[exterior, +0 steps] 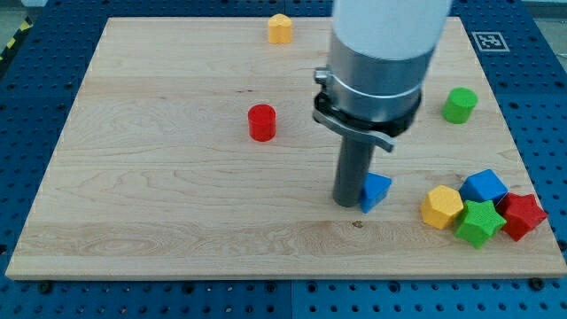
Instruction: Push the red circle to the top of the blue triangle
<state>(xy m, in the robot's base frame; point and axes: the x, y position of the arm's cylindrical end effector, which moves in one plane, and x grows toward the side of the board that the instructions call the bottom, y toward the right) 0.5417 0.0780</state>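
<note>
The red circle point(262, 122) stands on the wooden board, left of centre. The blue triangle point(376, 190) lies lower and to the view's right of it. My tip point(348, 203) rests on the board right against the blue triangle's left side, well below and right of the red circle. The rod's wide grey body hides the board above the triangle.
A yellow block point(280, 28) sits near the top edge. A green block point(460, 105) is at the right. A cluster at the lower right holds a yellow block point(441, 206), a blue block point(485, 187), a green star point(479, 221) and a red star point(523, 215).
</note>
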